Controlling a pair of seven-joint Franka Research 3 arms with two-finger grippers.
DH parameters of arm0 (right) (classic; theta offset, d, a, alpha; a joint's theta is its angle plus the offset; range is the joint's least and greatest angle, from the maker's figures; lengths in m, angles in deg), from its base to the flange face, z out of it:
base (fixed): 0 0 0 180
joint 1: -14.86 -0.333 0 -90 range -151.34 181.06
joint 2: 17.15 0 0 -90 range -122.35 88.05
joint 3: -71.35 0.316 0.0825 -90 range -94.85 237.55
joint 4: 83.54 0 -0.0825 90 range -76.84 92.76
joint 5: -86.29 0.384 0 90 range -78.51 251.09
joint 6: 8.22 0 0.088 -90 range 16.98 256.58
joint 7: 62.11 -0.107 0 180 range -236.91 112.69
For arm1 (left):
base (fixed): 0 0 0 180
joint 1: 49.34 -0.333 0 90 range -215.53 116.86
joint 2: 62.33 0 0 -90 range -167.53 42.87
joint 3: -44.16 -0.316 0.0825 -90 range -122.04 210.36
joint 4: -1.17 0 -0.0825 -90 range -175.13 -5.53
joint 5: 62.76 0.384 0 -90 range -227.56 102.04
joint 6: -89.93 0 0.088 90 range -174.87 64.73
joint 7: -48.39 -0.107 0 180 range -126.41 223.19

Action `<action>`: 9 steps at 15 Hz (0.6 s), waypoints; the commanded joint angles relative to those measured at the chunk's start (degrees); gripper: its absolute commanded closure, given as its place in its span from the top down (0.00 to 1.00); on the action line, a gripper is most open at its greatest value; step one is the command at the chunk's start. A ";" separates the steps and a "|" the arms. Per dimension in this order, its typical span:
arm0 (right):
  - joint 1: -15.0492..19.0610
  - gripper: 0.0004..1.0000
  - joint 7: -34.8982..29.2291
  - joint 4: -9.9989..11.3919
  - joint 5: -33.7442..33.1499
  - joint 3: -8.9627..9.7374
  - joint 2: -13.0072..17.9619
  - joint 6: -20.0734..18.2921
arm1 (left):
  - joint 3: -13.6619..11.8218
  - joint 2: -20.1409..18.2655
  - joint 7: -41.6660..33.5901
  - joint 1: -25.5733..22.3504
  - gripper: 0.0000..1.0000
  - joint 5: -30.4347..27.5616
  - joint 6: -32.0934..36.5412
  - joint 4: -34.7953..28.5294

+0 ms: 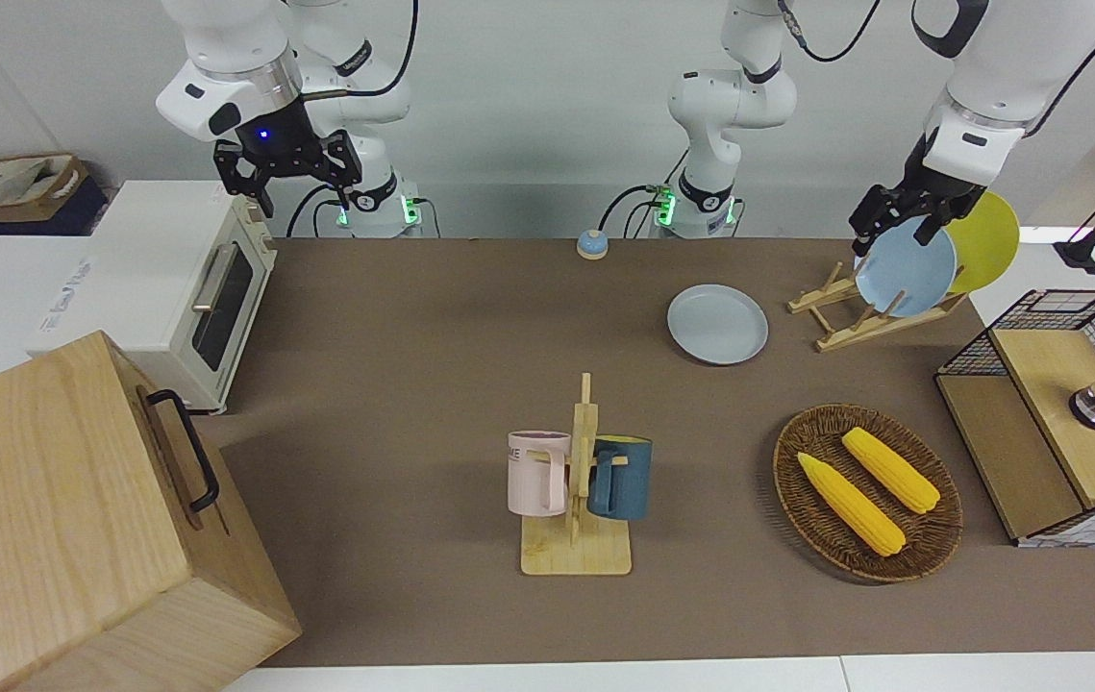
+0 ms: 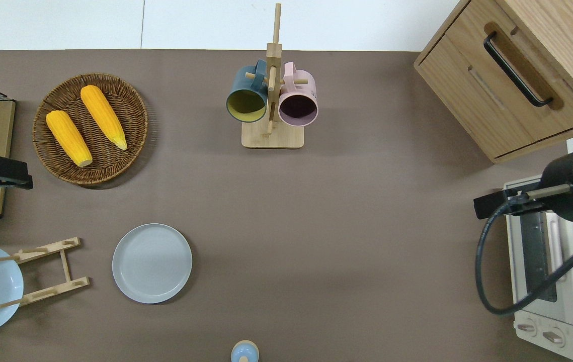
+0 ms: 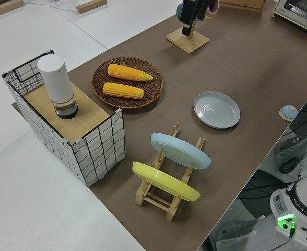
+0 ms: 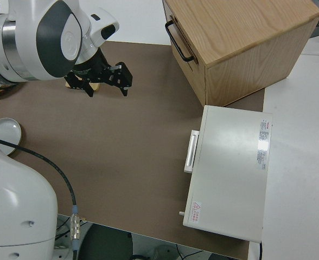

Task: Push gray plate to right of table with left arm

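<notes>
Overhead view: gray plate (image 2: 152,263) lies flat on counter (image 2: 316,211); judged light, rigid, slippery; push at rim. Left gripper (image 1: 903,219): fingers open.

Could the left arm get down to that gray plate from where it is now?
Probably yes. The gray plate lies flat with bare table around it; the plate rack stands beside it, apart. The left gripper hangs near the rack.

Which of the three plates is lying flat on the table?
The gray plate lies flat on the table. The sky-blue plate and the yellow plate stand tilted in the wooden rack beside it.
</notes>
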 commanded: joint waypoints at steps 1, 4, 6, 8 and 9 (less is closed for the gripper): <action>1.13 0.98 -0.75 -0.50 0.33 0.96 0.17 -0.89 | 0.78 -0.32 0.04 0.53 1.00 -2.22 0.55 0.31; 1.13 0.98 -0.75 -0.50 0.33 0.87 0.17 -0.89 | 0.71 -0.32 -0.13 0.44 1.00 -2.14 0.65 0.31; 1.13 0.98 -0.75 -0.50 0.25 0.96 0.17 -0.89 | 0.79 -0.32 -0.13 0.35 1.00 -2.23 0.65 0.31; 1.13 0.98 -0.75 -0.50 0.33 0.96 0.17 -0.89 | 0.71 -0.24 -0.13 0.44 1.00 -2.23 0.65 0.31; 1.13 0.98 -0.75 -0.50 0.33 0.96 0.17 -0.89 | 0.71 -0.24 0.56 0.53 1.00 -2.23 0.65 0.14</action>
